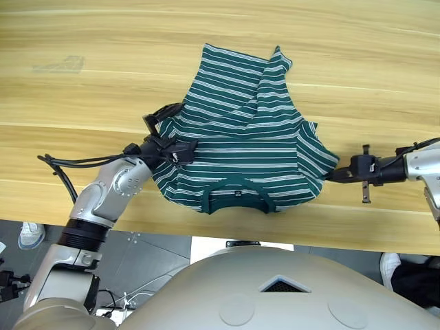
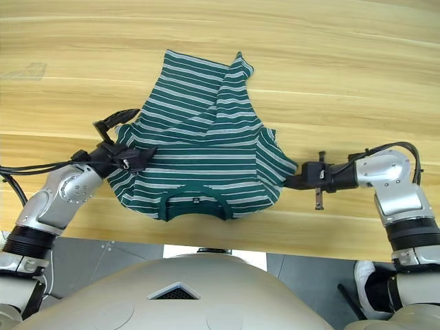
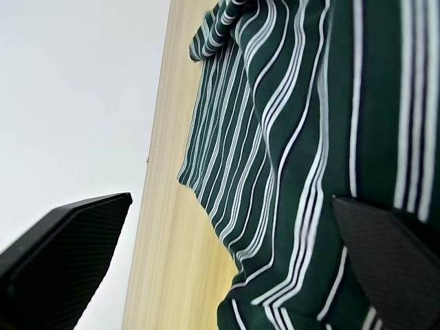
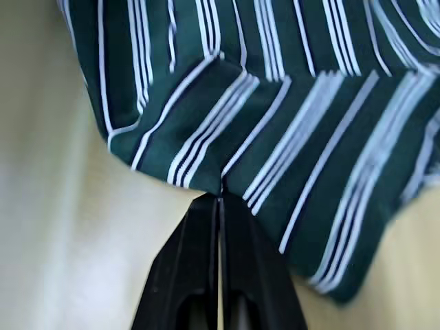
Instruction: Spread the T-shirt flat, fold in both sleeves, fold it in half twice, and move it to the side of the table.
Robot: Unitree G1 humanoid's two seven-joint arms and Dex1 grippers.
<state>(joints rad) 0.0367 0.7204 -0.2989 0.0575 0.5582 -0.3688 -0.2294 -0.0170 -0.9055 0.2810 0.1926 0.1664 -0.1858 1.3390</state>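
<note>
A green T-shirt [image 1: 240, 137] with white stripes lies crumpled on the wooden table [image 1: 82, 96], collar toward the near edge and the far part folded over in a ridge. My left gripper [image 1: 177, 129] is at the shirt's left side and stands open, its fingers straddling the left edge of the cloth [image 3: 275, 137]. My right gripper [image 2: 290, 182] is at the shirt's right side, low over the table. In the right wrist view its fingertips [image 4: 220, 198] are shut on the hem of the right sleeve [image 4: 227, 130].
The table's near edge [image 1: 344, 244] runs just below the collar, with grey floor beyond it. Bare wood extends far to the left, right and back of the shirt.
</note>
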